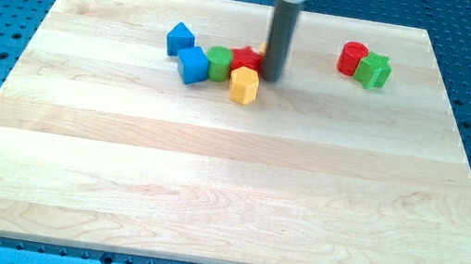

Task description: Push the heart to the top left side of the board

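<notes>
My tip (273, 78) rests on the board (208, 193) in the upper middle, touching the right side of a red star-like block (245, 59). A yellow sliver (262, 50) shows at the rod's left edge, and its shape cannot be made out. No block clearly shows as a heart. A yellow hexagonal block (243, 85) sits just below and left of the tip. A green cylinder (219, 62), a blue cube (193, 66) and a blue pointed block (179, 38) extend to the left in a tight cluster.
A red cylinder (352, 58) and a green star-like block (374, 71) touch each other at the upper right. The dark rod (281, 31) comes down from the view's top. A blue perforated table surrounds the board.
</notes>
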### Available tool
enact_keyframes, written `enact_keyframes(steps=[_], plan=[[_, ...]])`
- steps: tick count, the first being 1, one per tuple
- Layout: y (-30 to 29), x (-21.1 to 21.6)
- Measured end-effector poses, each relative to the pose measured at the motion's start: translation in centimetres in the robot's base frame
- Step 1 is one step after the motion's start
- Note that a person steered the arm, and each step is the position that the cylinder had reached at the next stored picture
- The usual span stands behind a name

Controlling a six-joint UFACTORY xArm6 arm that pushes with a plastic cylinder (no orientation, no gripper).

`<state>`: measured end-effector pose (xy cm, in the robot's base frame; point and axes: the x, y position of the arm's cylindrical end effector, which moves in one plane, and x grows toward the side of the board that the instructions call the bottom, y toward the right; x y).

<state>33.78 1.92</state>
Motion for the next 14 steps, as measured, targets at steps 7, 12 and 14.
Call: enact_keyframes(steps=[7, 12, 14], plan=[[6.9, -5.2], [16.8, -8.9], [12.0, -11.0]])
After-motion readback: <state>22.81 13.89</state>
